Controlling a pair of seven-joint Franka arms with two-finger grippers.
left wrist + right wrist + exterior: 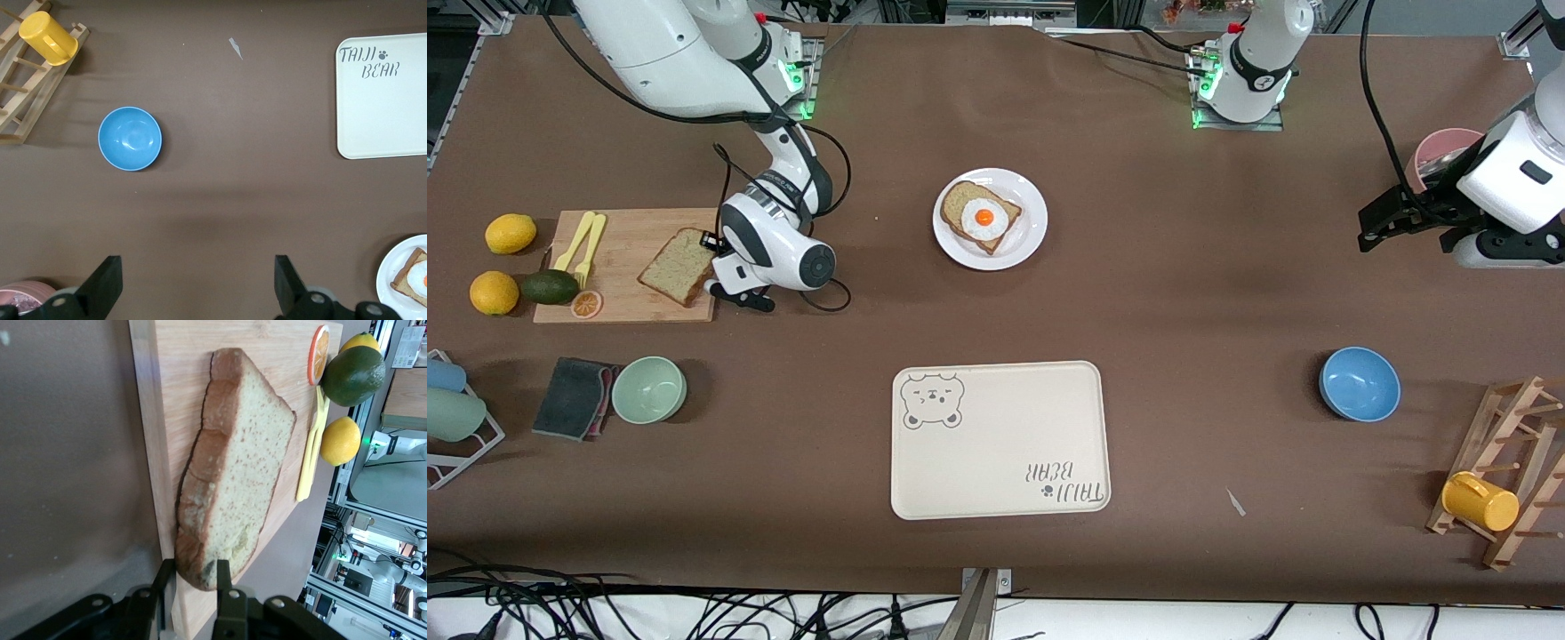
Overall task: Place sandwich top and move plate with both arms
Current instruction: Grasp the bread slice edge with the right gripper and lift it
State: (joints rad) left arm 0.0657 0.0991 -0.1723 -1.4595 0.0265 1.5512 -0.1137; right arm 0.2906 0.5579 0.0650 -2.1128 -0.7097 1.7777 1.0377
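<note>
The sandwich top (pixel 679 277), a speckled tan bread slice with a brown crust, lies on a wooden cutting board (pixel 627 240) at the right arm's end of the table. My right gripper (pixel 713 269) is at the board's edge, and in the right wrist view its fingers (pixel 223 577) are closing around the slice's (pixel 233 467) end. The white plate (pixel 1027 240) in the table's middle holds a bread slice with a fried egg (pixel 980 216). My left gripper (pixel 1371 229) hangs open and empty over bare table (pixel 197 267) at the left arm's end.
A cream bear-print tray (pixel 1000 440) lies nearer the front camera than the plate. A blue bowl (pixel 1359 383), a pink bowl (pixel 1440 147) and a wooden rack with a yellow mug (pixel 1480 502) are at the left arm's end. Lemons, an avocado (pixel 550 286), a green bowl (pixel 649 389) and a folded dark cloth surround the board.
</note>
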